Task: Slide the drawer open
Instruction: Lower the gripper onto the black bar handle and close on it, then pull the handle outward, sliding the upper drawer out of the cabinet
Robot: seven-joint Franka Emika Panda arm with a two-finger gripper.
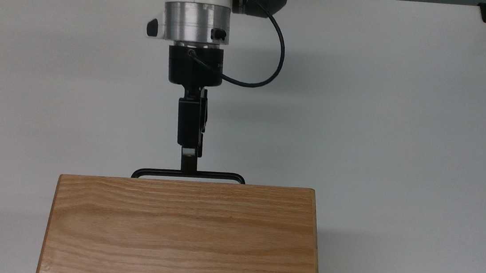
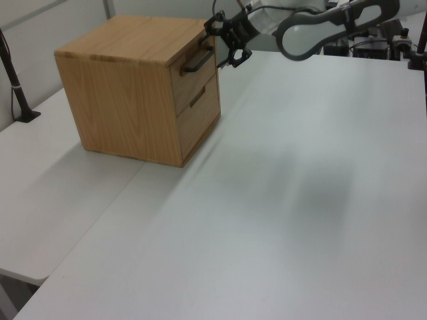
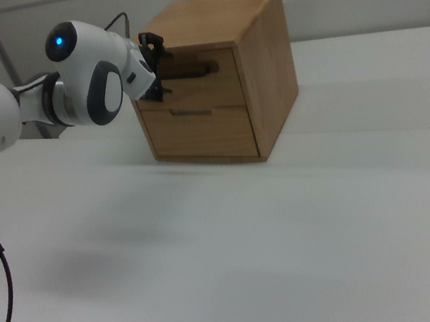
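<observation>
pincer [image 3: 161, 72] at upper drawer [image 3: 200, 81], handle [image 3: 192, 71]

One oak cabinet [image 2: 137, 90] stands across two white tables [image 2: 300, 200]. Its front carries two drawers: the upper drawer [image 3: 206, 80] and a lower drawer [image 3: 202, 134] under it. The upper drawer has one black bar handle, the lower drawer a cut-out slot. There is one robot arm [image 3: 39, 95], ending in one claw [image 1: 189, 163], with one black cable [image 1: 272, 63] looping beside the wrist.
</observation>
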